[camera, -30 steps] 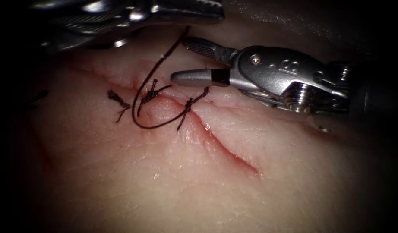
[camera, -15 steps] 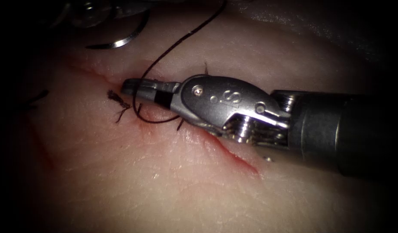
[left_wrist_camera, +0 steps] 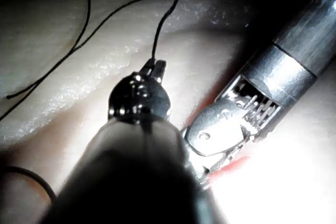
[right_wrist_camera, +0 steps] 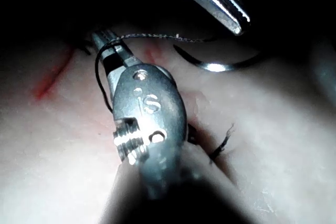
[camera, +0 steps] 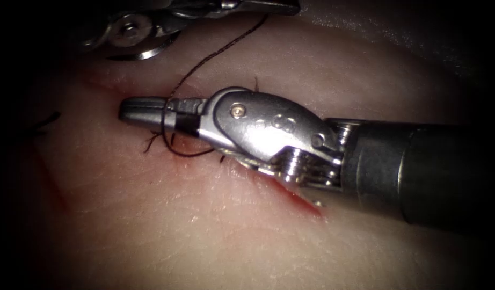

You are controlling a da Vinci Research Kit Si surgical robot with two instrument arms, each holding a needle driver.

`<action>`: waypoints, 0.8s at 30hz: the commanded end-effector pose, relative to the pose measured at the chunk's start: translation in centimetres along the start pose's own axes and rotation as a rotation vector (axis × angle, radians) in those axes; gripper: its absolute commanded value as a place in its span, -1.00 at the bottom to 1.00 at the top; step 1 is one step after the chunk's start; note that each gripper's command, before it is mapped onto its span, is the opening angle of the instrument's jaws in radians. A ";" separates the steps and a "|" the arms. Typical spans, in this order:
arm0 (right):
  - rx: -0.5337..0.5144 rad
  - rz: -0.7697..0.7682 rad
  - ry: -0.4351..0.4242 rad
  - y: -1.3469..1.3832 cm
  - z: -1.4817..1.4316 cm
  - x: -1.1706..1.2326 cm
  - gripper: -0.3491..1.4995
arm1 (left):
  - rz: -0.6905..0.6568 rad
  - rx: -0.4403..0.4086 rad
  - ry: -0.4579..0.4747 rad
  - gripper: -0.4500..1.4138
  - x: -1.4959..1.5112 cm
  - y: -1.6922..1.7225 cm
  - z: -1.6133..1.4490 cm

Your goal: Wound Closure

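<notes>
My right tool (camera: 143,109) lies low across the cut (camera: 298,201), its jaws pressed together near the left end of the wound with the thread (camera: 215,51) wound around them just behind the tip. I cannot make out anything pinched between them, so I judge it is carrying a loop of thread, not gripping it.

My left tool (camera: 242,6) sits at the far edge of the field. In the left wrist view its jaws (left_wrist_camera: 155,66) pinch the thread, and the strand runs from there down to my right tool, lightly taut. I read that as 1 tool anchoring the strand while the other bears the wrap.

The needle (camera: 151,51) lies free on the tissue (camera: 215,236) just below the left tool, held by neither and not in the tissue; in the right wrist view (right_wrist_camera: 220,65) its curve rests flat.

Cut thread ends (camera: 151,144) from the finished stitches fray beside my right tool's tip, and its body hides the knots beneath. Another red cut runs in the tissue left of the cut.
</notes>
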 end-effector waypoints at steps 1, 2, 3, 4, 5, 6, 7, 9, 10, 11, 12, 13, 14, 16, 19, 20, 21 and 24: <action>0.022 0.006 0.028 -0.03 0.09 0.02 -1.00 | 0.008 0.000 0.001 -1.00 -0.06 -0.03 0.08; 0.033 0.009 0.042 -0.05 0.09 0.03 -1.00 | 0.011 0.000 0.002 -1.00 -0.08 -0.04 0.08; 0.045 0.012 0.052 -0.07 0.10 0.05 -1.00 | 0.009 0.000 0.002 -1.00 -0.11 -0.06 0.07; 0.061 0.015 0.063 -0.09 0.09 0.06 -1.00 | 0.014 -0.002 0.002 -1.00 -0.15 -0.07 0.06; 0.070 0.017 0.073 -0.11 0.08 0.07 -1.00 | 0.017 -0.003 0.002 -1.00 -0.18 -0.09 0.05; 0.064 0.020 0.081 -0.13 0.07 0.07 -1.00 | 0.020 -0.005 0.002 -1.00 -0.21 -0.10 0.03; 0.049 0.023 0.092 -0.15 0.05 0.07 -1.00 | 0.025 -0.008 0.008 -1.00 -0.24 -0.11 0.01; 0.003 0.027 0.114 -0.17 0.02 0.07 -1.00 | 0.031 -0.010 0.017 -1.00 -0.30 -0.12 -0.04; -0.014 0.034 0.127 -0.18 0.00 0.07 -1.00 | 0.035 -0.010 0.020 -1.00 -0.34 -0.13 -0.07; -0.023 0.041 0.134 -0.18 -0.02 0.07 -1.00 | 0.032 -0.010 0.024 -1.00 -0.37 -0.14 -0.09; -0.025 0.048 0.143 -0.18 -0.04 0.07 -1.00 | 0.035 -0.009 0.030 -1.00 -0.40 -0.14 -0.12; -0.029 0.061 0.148 -0.18 -0.08 0.08 -1.00 | 0.038 -0.008 0.033 -1.00 -0.43 -0.14 -0.14; -0.046 0.070 0.156 -0.18 -0.12 0.09 -1.00 | 0.036 -0.010 0.039 -1.00 -0.47 -0.14 -0.17; -0.080 0.079 0.160 -0.17 -0.18 0.10 -1.00 | 0.042 -0.009 0.046 -1.00 -0.55 -0.13 -0.22; -0.133 0.105 0.179 -0.13 -0.27 0.12 -1.00 | 0.046 -0.003 0.065 -1.00 -0.67 -0.12 -0.27; -0.152 0.108 0.187 -0.11 -0.30 0.12 -1.00 | 0.049 -0.001 0.069 -1.00 -0.71 -0.10 -0.28; -0.167 0.105 0.193 -0.09 -0.31 0.13 -1.00 | 0.050 0.001 0.072 -1.00 -0.73 -0.09 -0.28; -0.216 0.125 0.205 -0.05 -0.35 0.13 -1.00 | 0.040 0.005 0.116 -1.00 -0.79 -0.04 -0.28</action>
